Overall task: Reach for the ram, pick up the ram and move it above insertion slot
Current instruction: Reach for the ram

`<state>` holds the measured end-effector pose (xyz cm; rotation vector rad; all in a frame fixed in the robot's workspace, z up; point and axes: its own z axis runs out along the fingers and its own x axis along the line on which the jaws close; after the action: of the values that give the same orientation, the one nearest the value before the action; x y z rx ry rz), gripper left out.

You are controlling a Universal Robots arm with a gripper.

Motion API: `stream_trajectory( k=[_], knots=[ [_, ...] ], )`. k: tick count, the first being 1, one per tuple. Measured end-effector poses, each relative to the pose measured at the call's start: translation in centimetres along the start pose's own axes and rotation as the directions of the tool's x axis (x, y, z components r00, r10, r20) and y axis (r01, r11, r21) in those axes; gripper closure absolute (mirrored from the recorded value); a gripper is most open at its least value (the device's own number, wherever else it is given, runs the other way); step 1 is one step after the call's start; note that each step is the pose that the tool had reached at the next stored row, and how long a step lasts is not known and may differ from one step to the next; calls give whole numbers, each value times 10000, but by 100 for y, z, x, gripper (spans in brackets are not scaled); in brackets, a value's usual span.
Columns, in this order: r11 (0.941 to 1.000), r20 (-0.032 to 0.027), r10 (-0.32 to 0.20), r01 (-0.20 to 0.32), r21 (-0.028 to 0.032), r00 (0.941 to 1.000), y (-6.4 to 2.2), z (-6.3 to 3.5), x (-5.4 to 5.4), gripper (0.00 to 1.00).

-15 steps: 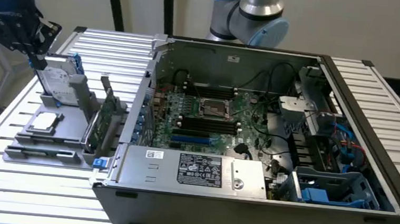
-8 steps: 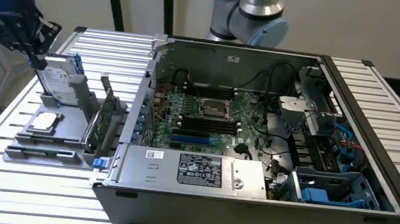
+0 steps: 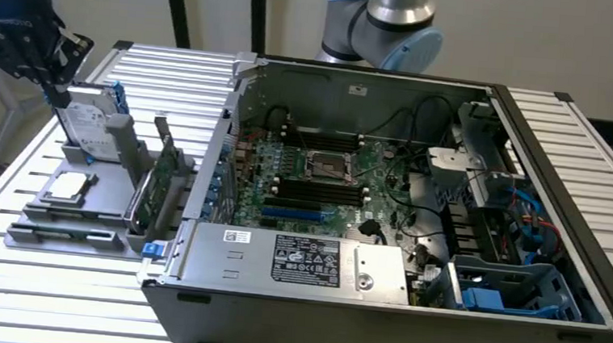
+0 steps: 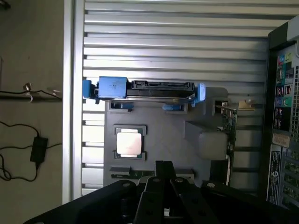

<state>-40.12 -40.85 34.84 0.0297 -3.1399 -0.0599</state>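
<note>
— Closest in on the wrist view is the gripper [image 4: 164,169]. Its dark links meet in the middle, the fingertips are drawn together, and nothing is held.

— And the ram?

— The ram [image 4: 140,174] stands on edge in the grey fixture [image 4: 163,135] as a thin green strip. The fingertips hang over its middle without gripping it. Beyond it sits the processor [image 4: 131,143], then the hard drive [image 4: 161,87] in its blue carrier.

— Any writing?

— A black label [image 3: 308,262] and a white barcode sticker [image 3: 235,235] on the power supply [image 3: 209,254]. Neither can be read.

— Room to move?

— In the exterior view the fixture lies at nine o'clock of the open case [image 3: 382,330], near the edge of the slatted table [image 3: 49,299]. The gripper hangs at eleven o'clock from the fixture, and bare slats run at six o'clock.
</note>
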Motion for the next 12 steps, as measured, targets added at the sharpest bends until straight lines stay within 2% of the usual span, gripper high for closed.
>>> stream_trajectory(
  k=[12],
  knots=[
    [10000, 1, -6, 6, -1, 10000, -483, -7, 5, 89]
  ],
)
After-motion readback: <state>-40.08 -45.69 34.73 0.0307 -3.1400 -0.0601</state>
